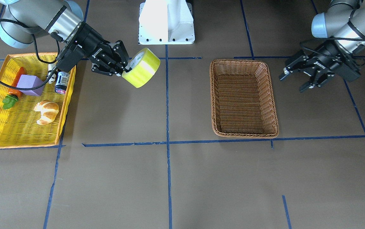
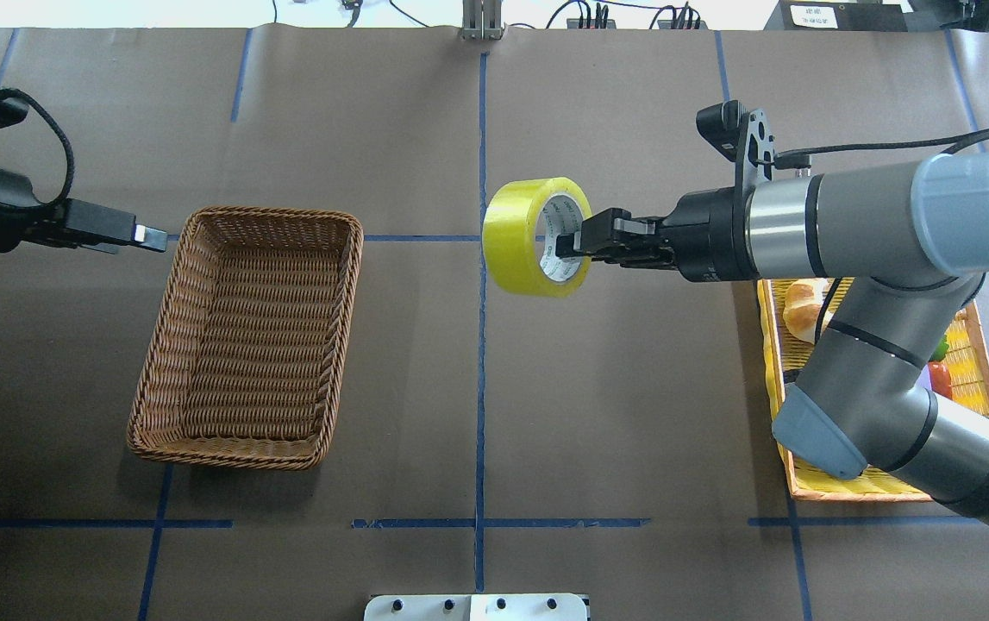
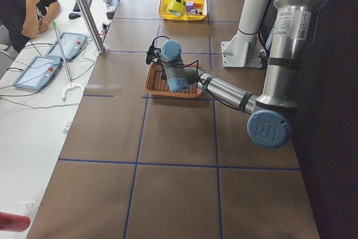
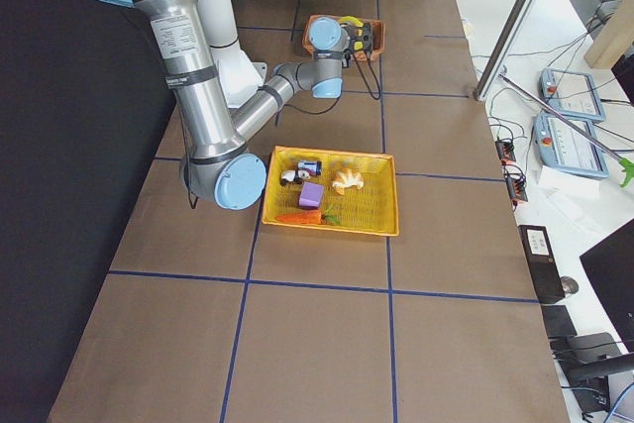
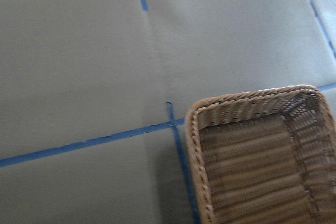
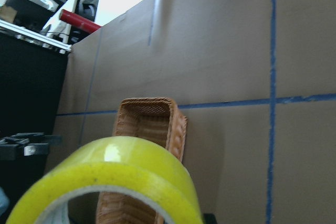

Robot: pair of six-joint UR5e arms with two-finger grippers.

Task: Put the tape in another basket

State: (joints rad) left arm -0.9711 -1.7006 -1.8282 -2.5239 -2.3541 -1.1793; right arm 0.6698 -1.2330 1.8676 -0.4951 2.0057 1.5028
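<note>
The yellow tape roll (image 1: 141,67) with a white core hangs in the air over the table, between the two baskets. My right gripper (image 1: 125,69) is shut on the tape, one finger inside the core; the overhead view shows the gripper (image 2: 565,244) gripping the roll's wall (image 2: 524,235). The tape fills the bottom of the right wrist view (image 6: 105,177). The brown wicker basket (image 1: 242,98) is empty and also shows in the overhead view (image 2: 244,336). My left gripper (image 1: 293,82) is open and empty, held beside that basket's far outer side.
The yellow basket with an orange rim (image 1: 20,127) sits under my right arm. It holds a purple cube (image 1: 30,85), a croissant (image 1: 47,111), a carrot (image 1: 14,90) and a small can (image 1: 62,82). The robot's white base (image 1: 166,22) stands at the table's back edge.
</note>
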